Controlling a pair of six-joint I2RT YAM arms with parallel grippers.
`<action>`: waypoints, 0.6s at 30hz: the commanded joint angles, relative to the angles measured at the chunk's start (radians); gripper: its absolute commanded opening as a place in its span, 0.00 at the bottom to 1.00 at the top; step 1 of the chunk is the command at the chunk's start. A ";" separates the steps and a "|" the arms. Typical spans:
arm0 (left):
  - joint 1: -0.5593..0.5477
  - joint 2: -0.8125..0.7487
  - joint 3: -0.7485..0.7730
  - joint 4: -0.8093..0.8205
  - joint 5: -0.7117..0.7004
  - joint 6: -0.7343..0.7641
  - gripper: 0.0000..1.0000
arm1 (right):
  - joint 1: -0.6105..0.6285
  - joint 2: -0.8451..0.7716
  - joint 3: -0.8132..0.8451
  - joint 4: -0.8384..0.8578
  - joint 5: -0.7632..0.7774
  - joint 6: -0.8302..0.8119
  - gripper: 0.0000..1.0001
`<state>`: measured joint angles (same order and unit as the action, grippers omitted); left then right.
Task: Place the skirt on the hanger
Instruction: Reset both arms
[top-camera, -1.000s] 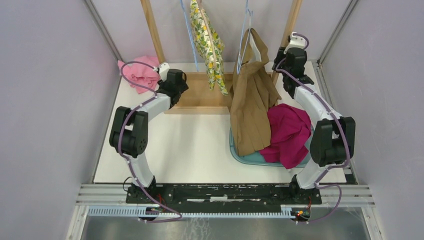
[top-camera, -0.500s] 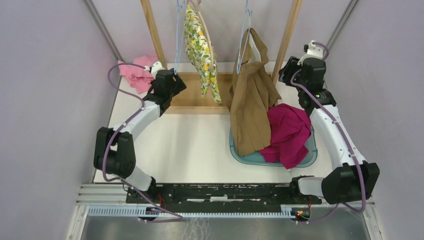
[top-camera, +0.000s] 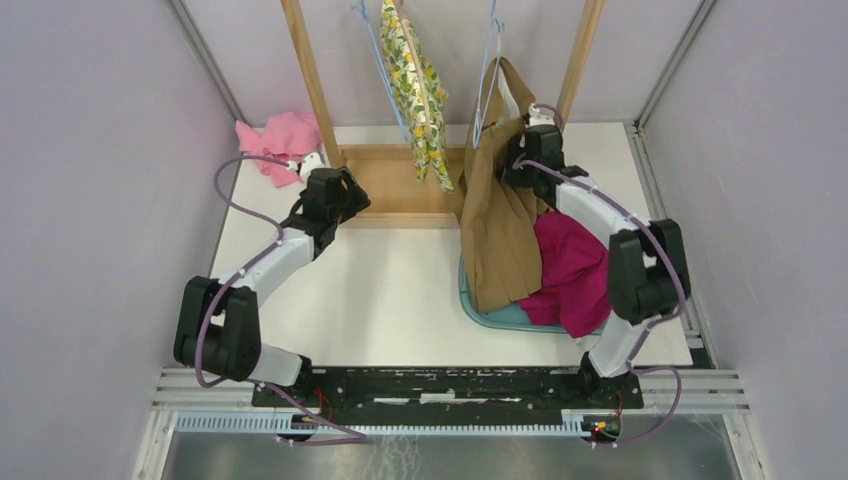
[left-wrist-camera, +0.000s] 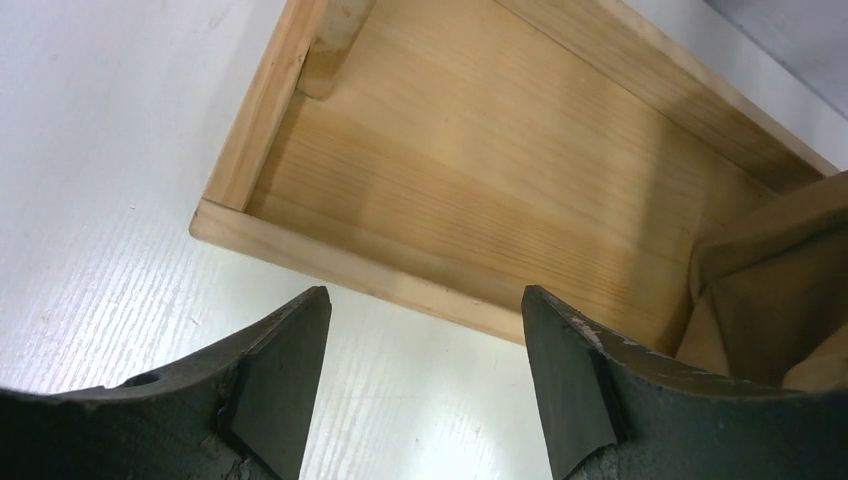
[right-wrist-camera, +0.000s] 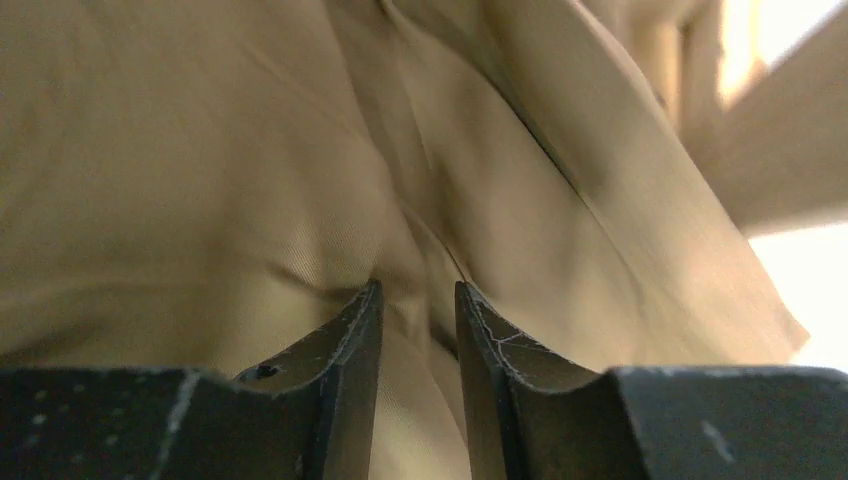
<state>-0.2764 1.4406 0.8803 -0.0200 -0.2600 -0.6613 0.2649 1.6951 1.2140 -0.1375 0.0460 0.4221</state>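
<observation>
A brown skirt (top-camera: 500, 220) hangs from a light blue hanger (top-camera: 487, 70) on the wooden rack, and its hem reaches down into the basin. My right gripper (top-camera: 515, 165) presses into the skirt's upper right side. In the right wrist view that gripper (right-wrist-camera: 418, 287) has its fingers close together, with the brown skirt (right-wrist-camera: 200, 150) behind them. My left gripper (top-camera: 350, 192) hovers low by the near left corner of the rack's base. Seen from the left wrist, it (left-wrist-camera: 425, 298) is open and holds nothing, with the skirt's edge (left-wrist-camera: 770, 270) at the right.
A lemon-print garment (top-camera: 420, 80) hangs on a second hanger to the left. A magenta garment (top-camera: 575, 265) lies in a teal basin (top-camera: 500, 318). A pink cloth (top-camera: 275, 140) lies at the back left. The wooden base tray (left-wrist-camera: 480, 150) and two upright posts (top-camera: 310, 80) form the rack.
My right arm swung out to the far right, then back in against the skirt, and its fingers narrowed. The left arm drew back toward me. The lemon-print garment swayed.
</observation>
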 joint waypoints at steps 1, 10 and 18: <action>0.003 -0.053 -0.015 0.054 0.010 -0.026 0.77 | 0.030 0.184 0.211 0.027 0.035 0.039 0.37; 0.003 -0.030 -0.030 0.074 0.013 -0.021 0.77 | 0.030 0.391 0.402 0.297 -0.198 0.162 0.38; 0.002 0.007 -0.034 0.105 0.028 -0.029 0.77 | 0.021 0.481 0.524 0.499 -0.281 0.222 0.42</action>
<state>-0.2764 1.4307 0.8459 0.0254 -0.2508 -0.6617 0.2955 2.1464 1.6382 0.1543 -0.1730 0.5850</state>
